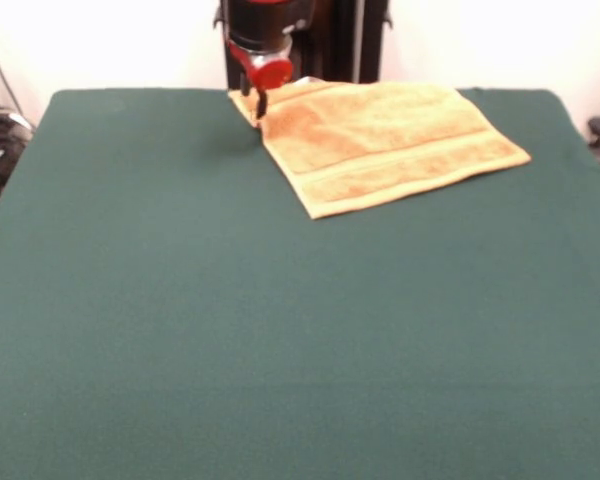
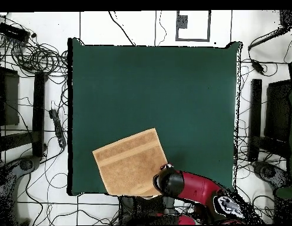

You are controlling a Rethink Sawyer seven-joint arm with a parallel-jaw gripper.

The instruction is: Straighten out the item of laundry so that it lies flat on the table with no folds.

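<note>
**Corner work at the counter's far edge**

While the gripper [image 1: 256, 103] sits low at the towel's [image 1: 380, 140] left corner in the front view, it is apart, not clamped on cloth. To its right, the towel lies skewed but nearly flat on the counter [image 1: 280, 330], close to the robot. You look late in the straightening; next, check that corner for a fold.

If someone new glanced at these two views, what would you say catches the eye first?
The orange-yellow towel, bright against the dark green table, lies spread near the table's robot-side edge, toward the right in the front view. Just beside it, the red and black arm brings its end effector down at the towel's left corner.
</note>
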